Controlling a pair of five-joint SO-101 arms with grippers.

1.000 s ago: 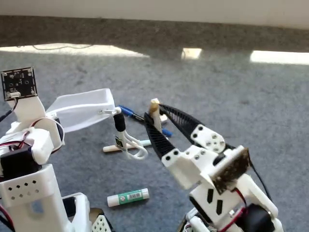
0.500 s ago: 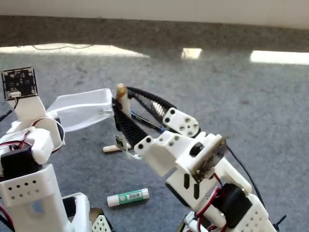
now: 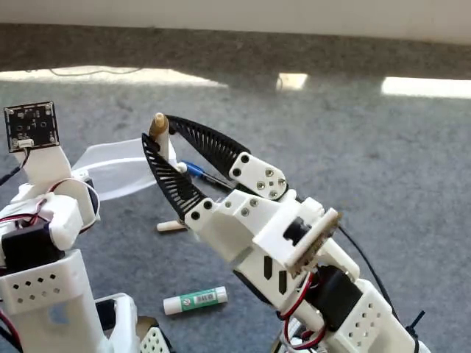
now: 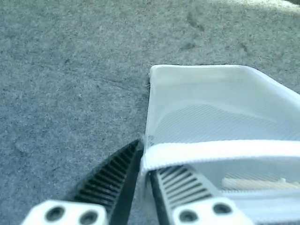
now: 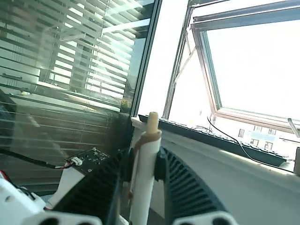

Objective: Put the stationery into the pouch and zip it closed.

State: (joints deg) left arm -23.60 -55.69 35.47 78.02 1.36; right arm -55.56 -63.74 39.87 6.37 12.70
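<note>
My right gripper [image 3: 157,131] is shut on a white pen with a tan cap [image 3: 157,123], held upright just above the open end of the white mesh pouch [image 3: 118,175]. In the right wrist view the pen [image 5: 144,176] stands between the black fingers [image 5: 180,187]. My left gripper [image 4: 142,157] is shut on the rim of the pouch [image 4: 211,117], holding its mouth open above the carpet. A pale stick [image 4: 255,183] shows through the mesh. On the carpet lie a glue stick [image 3: 195,299], a blue pen [image 3: 197,170] and a cream stick [image 3: 170,226].
Grey carpet [image 3: 383,169] covers the floor, with free room to the right and behind. The right arm's white body [image 3: 294,257] covers the middle. The left arm's base [image 3: 44,279] stands at the front left.
My right gripper has carried the white pen leftward and upward, from the middle of the carpet to the pouch's open end. The left arm and pouch have stayed put.
</note>
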